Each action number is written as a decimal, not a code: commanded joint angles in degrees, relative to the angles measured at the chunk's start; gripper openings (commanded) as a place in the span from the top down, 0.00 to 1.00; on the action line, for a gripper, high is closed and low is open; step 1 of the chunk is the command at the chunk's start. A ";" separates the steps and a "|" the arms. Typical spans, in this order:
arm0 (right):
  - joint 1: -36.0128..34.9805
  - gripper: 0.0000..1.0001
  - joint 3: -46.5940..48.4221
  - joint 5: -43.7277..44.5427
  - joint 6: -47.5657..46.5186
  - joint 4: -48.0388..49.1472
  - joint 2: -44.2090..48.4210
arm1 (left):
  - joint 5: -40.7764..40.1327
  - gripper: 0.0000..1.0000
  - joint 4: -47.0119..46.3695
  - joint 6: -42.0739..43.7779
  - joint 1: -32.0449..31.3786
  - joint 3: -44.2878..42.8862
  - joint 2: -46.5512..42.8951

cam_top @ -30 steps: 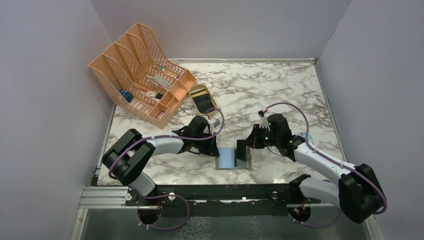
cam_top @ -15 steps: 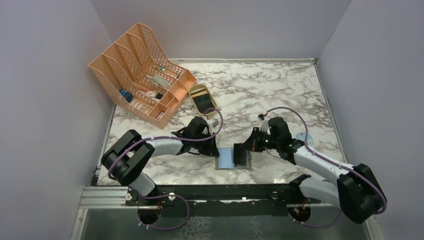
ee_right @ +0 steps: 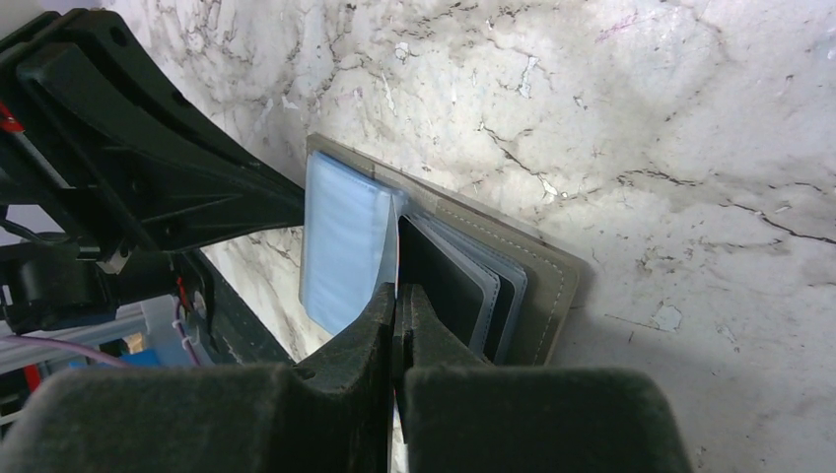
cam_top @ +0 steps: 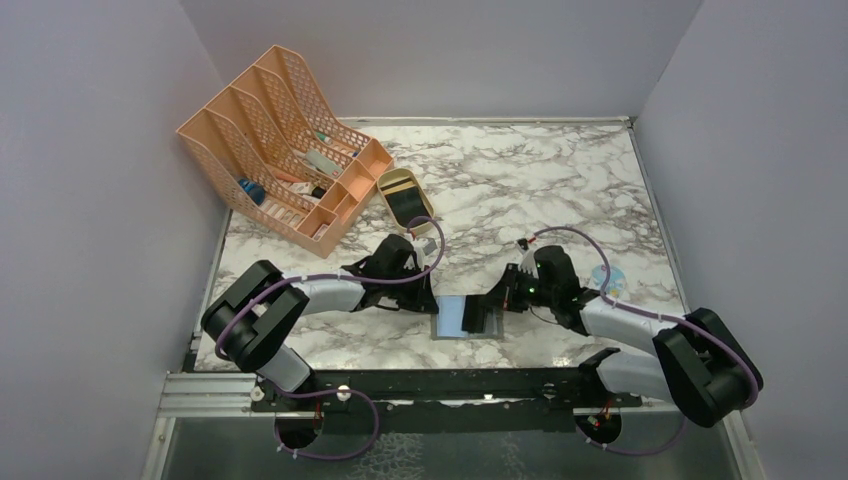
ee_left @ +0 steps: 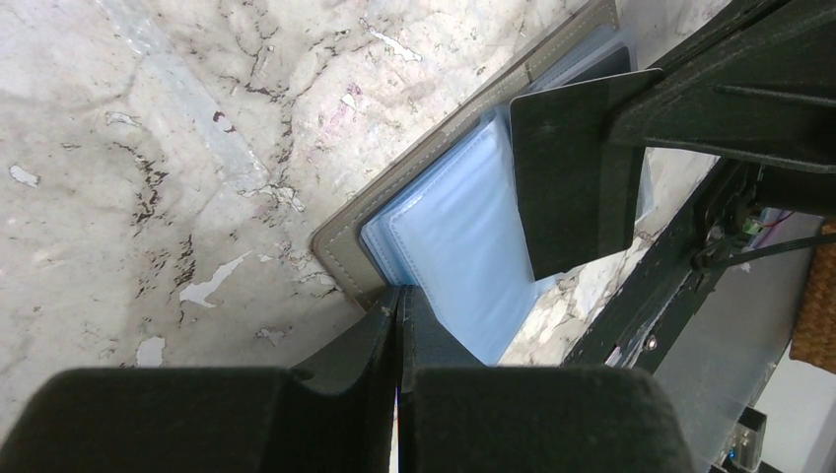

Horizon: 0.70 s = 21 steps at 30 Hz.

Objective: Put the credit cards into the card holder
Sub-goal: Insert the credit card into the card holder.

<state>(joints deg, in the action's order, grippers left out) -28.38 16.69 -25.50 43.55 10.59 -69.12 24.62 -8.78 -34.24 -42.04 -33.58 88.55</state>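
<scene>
The grey card holder [cam_top: 452,318] lies open near the table's front edge, its blue-grey pockets up. It shows in the left wrist view [ee_left: 340,246] and the right wrist view [ee_right: 552,286]. My left gripper [cam_top: 432,298] is shut, its tips [ee_left: 399,296] resting on the holder's left edge. My right gripper [cam_top: 497,305] is shut on a dark credit card [ee_left: 567,182] and holds it tilted just over the open pockets. That card shows edge-on in the right wrist view [ee_right: 396,232]. A dark card [ee_right: 444,281] sits in a right-hand pocket.
A peach mesh file rack [cam_top: 280,140] stands at the back left, and a tan oval tray [cam_top: 405,195] lies beside it. A small pale disc [cam_top: 610,278] lies behind the right arm. A black rail [cam_top: 450,385] runs along the near edge.
My right gripper has moved down and left with the dark card, over the holder's pockets. The left gripper has stayed on the holder's left edge.
</scene>
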 commanded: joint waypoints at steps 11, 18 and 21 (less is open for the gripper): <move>0.30 0.99 -2.14 -2.05 -2.39 5.54 -0.58 | -3.22 0.96 2.97 -0.37 -0.59 2.32 0.28; 0.30 0.99 -1.89 -4.43 -2.20 4.60 -1.93 | -3.76 0.96 3.02 -0.79 -0.60 2.62 0.12; 0.30 0.99 -1.92 -4.78 -1.82 4.87 -3.03 | -3.69 0.96 3.02 -0.83 -0.59 2.47 0.07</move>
<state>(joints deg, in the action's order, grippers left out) -28.38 15.20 -28.53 42.78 15.00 -70.59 23.99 -9.54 -35.57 -42.13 -32.97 88.27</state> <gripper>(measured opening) 0.014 0.042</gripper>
